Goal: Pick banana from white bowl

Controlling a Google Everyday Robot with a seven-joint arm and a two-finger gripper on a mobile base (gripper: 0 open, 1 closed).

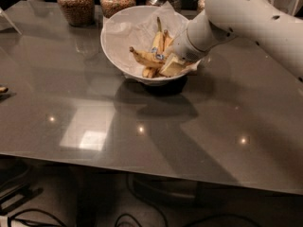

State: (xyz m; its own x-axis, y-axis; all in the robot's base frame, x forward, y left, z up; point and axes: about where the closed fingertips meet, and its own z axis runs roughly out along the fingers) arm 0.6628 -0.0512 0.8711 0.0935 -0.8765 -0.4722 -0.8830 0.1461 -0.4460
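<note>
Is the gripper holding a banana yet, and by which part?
Cannot tell. The gripper sits low in the white bowl, beside the banana, but any hold is hidden.

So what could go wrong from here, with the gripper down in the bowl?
The gripper sits at the right side of the white bowl, among bunched fruit, so it might take a neighbouring banana instead of the curved banana. The crumpled paper could also snag and lift out.
</note>
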